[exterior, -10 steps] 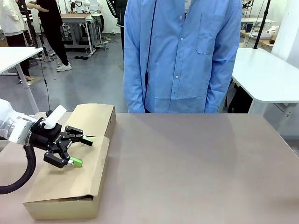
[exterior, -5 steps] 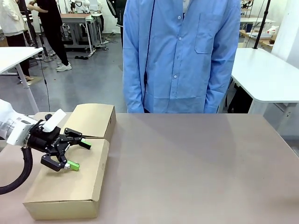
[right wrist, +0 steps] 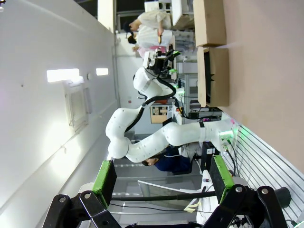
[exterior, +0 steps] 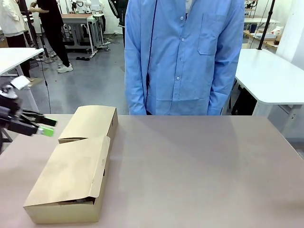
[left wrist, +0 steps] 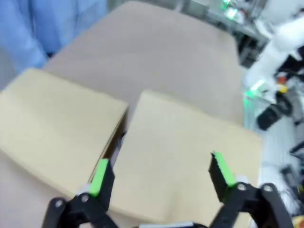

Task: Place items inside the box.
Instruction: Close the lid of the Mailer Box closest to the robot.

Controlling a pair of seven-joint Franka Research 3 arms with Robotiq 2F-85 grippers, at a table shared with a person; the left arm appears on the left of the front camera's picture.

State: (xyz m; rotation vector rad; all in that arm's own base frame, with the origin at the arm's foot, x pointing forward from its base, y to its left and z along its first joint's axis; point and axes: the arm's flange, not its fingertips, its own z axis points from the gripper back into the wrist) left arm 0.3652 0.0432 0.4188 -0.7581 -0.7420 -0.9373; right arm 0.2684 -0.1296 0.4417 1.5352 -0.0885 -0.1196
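Box [exterior: 71, 178] sits at the near left of the table [exterior: 199, 166], both top flaps folded down over it; near flap's edge is slightly lifted at the front corner, far flap lies flat. Nothing of the contents can be made out through the gap, so can't tell from here where the items sit.

Left end effector [exterior: 45, 127] is at the far left edge, above the table and off to the left of the box, not touching it. Jaws released, green pads apart, nothing between them. In its wrist view the left end effector [left wrist: 159, 173] looks down on the two closed flaps with the seam between them; picture is blurred.

Right end effector [right wrist: 161, 178] is released too, fingers wide apart and empty, pointed sideways along the table toward the left arm's base.

Far side: a person in a blue shirt [exterior: 185, 57] stands against the table edge, arms hanging down.
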